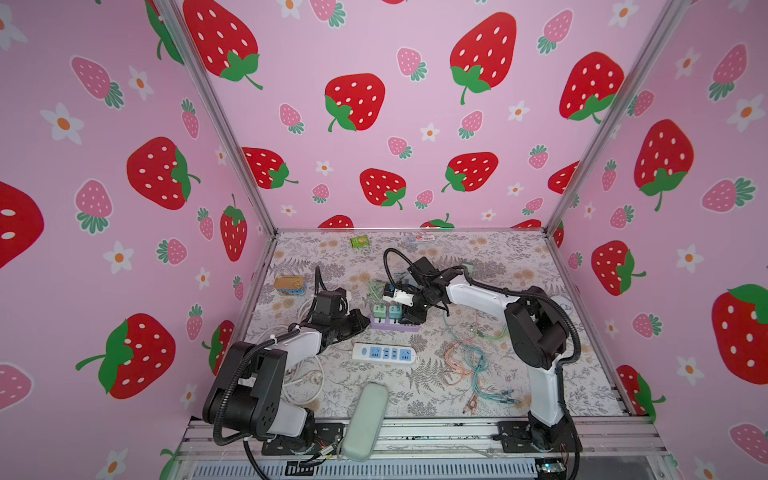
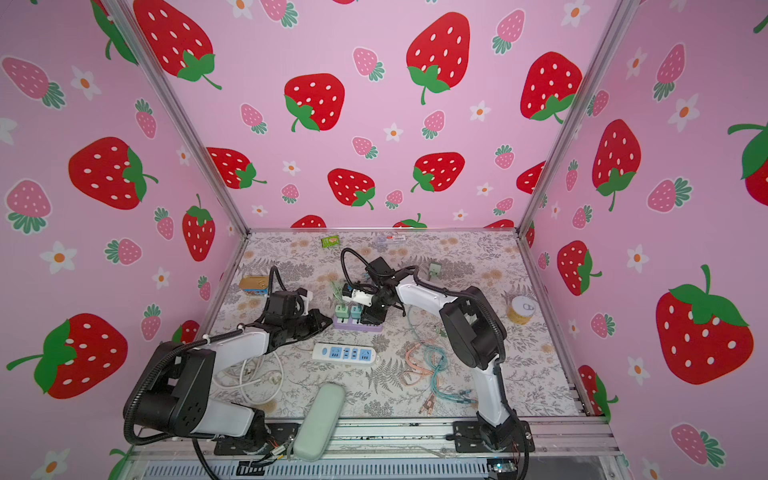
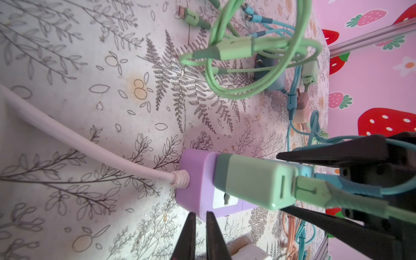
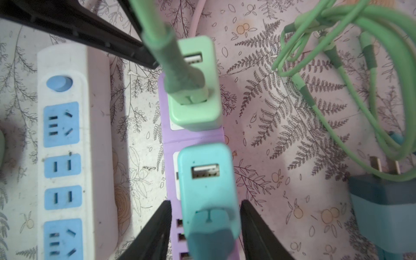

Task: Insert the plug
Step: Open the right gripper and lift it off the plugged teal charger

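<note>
- The table (image 1: 519, 257) carries everything I am working over, with loose cables lying beyond both claws.
- A white power strip (image 1: 384, 353) lies beside my right claw, alongside the purple one and apart from it.
- The purple power strip (image 4: 193, 136) sits directly under my right claw.
- My right claw (image 4: 206, 201) stands apart, one finger on each side of the teal charger with a gap on both sides.
- My left claw (image 3: 200, 212) has its tips together on nothing, at the cord end of the purple strip; I cannot tell if they touch it.
- The teal charger (image 4: 207, 186) stands plugged into the purple strip.
- The green charger (image 4: 195, 112) stands just beyond it, a green plug in its port.
- The teal plug (image 4: 210, 227) sits in the teal charger, between my right claw's fingers.
</note>
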`<state>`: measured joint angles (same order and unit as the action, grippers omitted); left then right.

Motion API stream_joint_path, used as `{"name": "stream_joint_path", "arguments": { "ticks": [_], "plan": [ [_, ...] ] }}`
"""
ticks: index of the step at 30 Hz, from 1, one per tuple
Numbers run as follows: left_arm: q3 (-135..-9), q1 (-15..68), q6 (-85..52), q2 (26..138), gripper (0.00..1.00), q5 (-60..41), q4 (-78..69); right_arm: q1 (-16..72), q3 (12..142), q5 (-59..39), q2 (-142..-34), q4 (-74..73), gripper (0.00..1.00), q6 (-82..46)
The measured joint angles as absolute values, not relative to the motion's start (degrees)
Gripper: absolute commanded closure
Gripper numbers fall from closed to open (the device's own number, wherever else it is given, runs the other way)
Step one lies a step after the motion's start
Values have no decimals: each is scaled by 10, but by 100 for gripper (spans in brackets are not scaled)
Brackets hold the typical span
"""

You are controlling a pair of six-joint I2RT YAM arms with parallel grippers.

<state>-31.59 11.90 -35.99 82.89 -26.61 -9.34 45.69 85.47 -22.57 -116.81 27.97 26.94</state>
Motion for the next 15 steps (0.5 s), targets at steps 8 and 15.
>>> {"name": "stream_joint_path", "arguments": {
  "ticks": [8,15],
  "plan": [
    [-316,115,-358,828,86,-267,-88,457,817,-231,-1132,283,37,262],
    [-316,110,-358,828,86,-272,-87,457,762,-248,-1076,283,33,252]
  ]
}}
